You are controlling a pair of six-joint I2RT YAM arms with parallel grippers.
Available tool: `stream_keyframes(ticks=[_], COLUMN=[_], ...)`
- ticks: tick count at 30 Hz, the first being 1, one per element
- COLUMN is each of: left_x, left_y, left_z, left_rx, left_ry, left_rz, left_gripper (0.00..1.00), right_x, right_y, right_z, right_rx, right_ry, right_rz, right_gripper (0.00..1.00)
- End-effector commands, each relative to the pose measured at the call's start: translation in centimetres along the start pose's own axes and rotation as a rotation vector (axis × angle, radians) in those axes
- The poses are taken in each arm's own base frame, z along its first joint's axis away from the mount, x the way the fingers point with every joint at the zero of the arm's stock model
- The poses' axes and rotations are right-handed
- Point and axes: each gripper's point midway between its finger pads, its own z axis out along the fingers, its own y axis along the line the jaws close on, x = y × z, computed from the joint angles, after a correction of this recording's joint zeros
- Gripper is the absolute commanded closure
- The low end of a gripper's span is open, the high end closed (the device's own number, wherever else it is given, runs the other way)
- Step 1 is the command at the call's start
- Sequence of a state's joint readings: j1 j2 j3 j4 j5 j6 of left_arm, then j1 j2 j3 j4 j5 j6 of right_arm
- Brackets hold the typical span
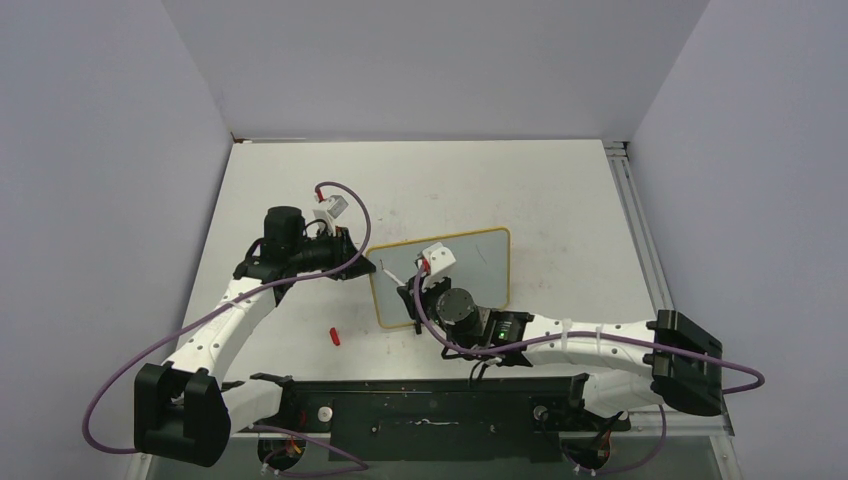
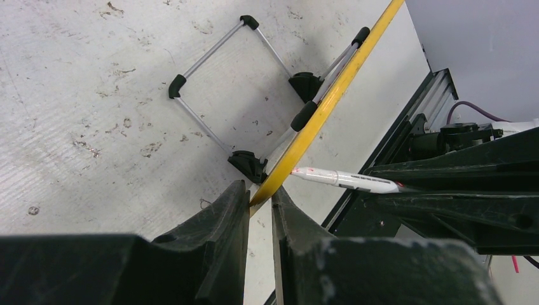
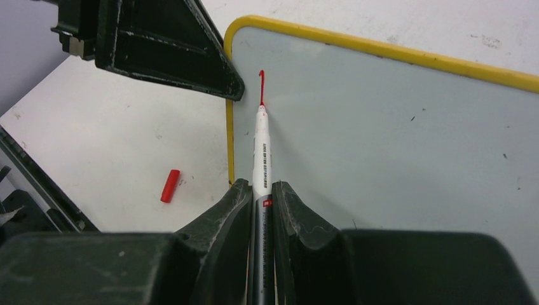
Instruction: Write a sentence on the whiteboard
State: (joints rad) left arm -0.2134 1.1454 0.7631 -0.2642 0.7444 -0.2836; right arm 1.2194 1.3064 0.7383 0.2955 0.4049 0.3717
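Right jaws grip the marker (image 3: 261,149) lengthwise, tip against the whiteboard (image 3: 394,127).

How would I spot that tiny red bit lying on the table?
Find the yellow-framed whiteboard in the middle of the table. Off its near left corner, toward the left arm, lies a stubby red cap. It is the only small loose thing there, touching nothing.

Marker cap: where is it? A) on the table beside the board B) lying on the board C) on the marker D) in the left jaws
A: the red cap lies on the table just off the board's yellow left edge, and the marker tip sits bare on the board.
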Motion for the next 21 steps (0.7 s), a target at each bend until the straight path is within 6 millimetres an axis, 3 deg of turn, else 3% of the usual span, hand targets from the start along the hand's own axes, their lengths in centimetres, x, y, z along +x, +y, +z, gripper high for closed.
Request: stream_keyframes(ticks=[1,9,21], left_x=[-1.3,-1.3,-1.3], left_y=[-1.1,-1.2,-1.1], left_z=[-0.4,-0.4,-0.5], left_rx=[0.024,0.025,0.021], left_ry=[-0.036,-0.039,-0.039], left_rz=[0.045,0.048,0.047], left_gripper=[0.85,0.85,0.85], right_x=[1.2,2.5,2.5], right_y=[-0.5,-0.3,-0.4], right_z=[-0.2,-0.6,-0.9], right_rx=[0.031,0.03,0.056], right_ry=[0.019,0.042,0.034], right_rz=[0.014,0.011,0.009], right_gripper=[0.95,0.95,0.95])
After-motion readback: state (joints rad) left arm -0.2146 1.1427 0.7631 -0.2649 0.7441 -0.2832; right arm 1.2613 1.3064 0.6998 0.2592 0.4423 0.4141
